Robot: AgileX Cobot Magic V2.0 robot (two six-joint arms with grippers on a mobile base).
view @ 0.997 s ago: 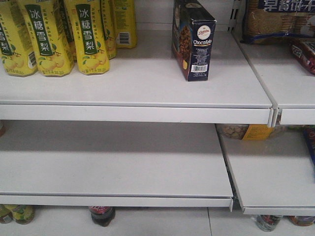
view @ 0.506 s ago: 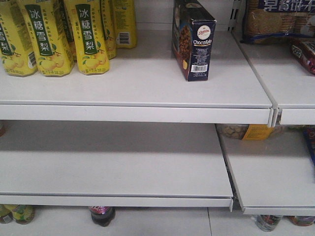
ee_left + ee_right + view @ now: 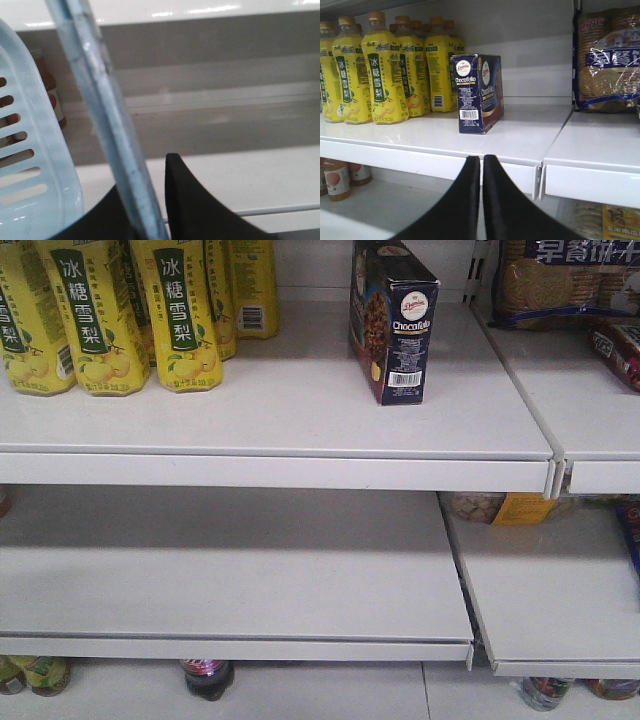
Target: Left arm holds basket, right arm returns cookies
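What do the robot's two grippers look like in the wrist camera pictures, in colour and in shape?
Only the fingers show. The left gripper has plain matte black fingers with smooth, curved edges that narrow toward the tip. The right gripper has two matching matte black fingers, broad at the base and tapering to rounded tips. No cables, markings or labels are visible on either one.

Cookies [image 3: 476,93]: dark navy box w/ white oval logo, white lettering, barcode panel. Bottles [image 3: 185,315]: yellow w/ green label strips. Shelf [image 3: 300,415]: white. Basket [image 3: 30,165]: light blue, slotted. Biscuit bag [image 3: 607,60]: blue.
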